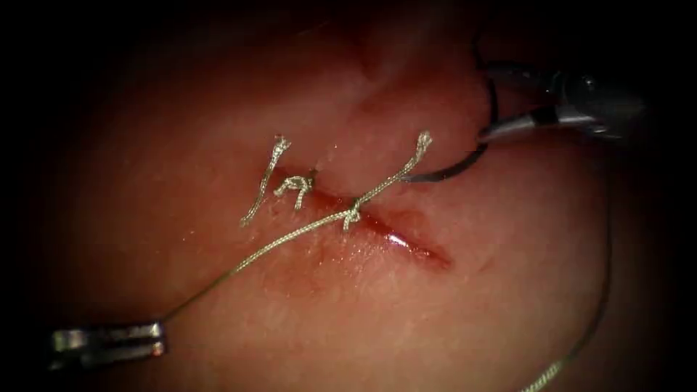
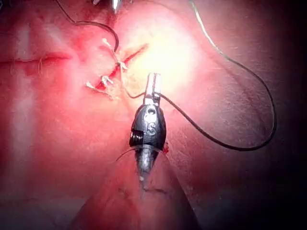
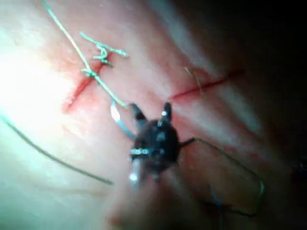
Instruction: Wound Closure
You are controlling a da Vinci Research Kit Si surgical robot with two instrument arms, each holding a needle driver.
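In the endoscope view the tissue fills the frame, with the cut running from the centre down toward the lower right, wet with red fluid. Two knotted stitches sit on the cut: one at its upper-left end and one just right of it, each with short cut ends of thread sticking up.

The left tool lies at the lower left of the frame, its fingers clamped together on the thread, which runs taut up and right to the second knot. In the left wrist view the same fingers are closed on the thread just beside the cut.

The right tool comes in at the upper right, to the right of the cut. Its fingers are spread open beside the needle at the upper part of its curve, near the tail end; the curve sweeps down and left, with its tip just beside the tissue near a frayed thread end. Whether the tip is in the tissue cannot be told. More thread trails down the right edge of the frame.
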